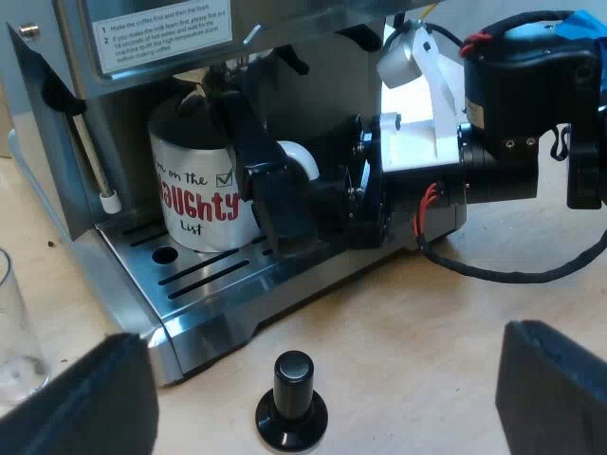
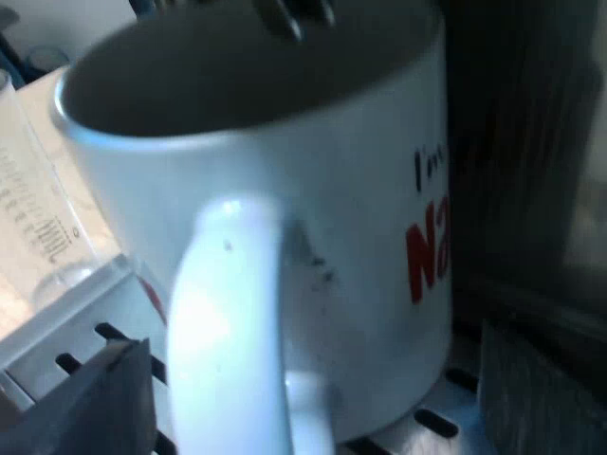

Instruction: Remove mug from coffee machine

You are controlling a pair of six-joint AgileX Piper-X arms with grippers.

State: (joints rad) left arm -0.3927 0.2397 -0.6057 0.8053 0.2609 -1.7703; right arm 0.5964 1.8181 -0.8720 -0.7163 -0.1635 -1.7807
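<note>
Straddles handle (image 2: 228, 322) of upright mug (image 2: 332, 171) with released right gripper (image 2: 322, 389), mug just ahead, open left gripper (image 1: 324, 379) farther off by tamper (image 1: 292, 403).

Mug (image 1: 194, 190) on the steel drip tray (image 1: 204, 281), right claw (image 1: 305, 194) at its handle (image 1: 303, 157), black-knobbed tamper (image 1: 292, 403) nearby

left gripper (image 1: 318, 379): fingers spread wide, jaws apart, tilted downward. right gripper (image 2: 318, 379): fingers spread wide, jaws not clamped. right arm (image 1: 512, 104): stretched roughly level, wrist in line with its fingers, well ahead of the left jaws and apart from them.
</note>
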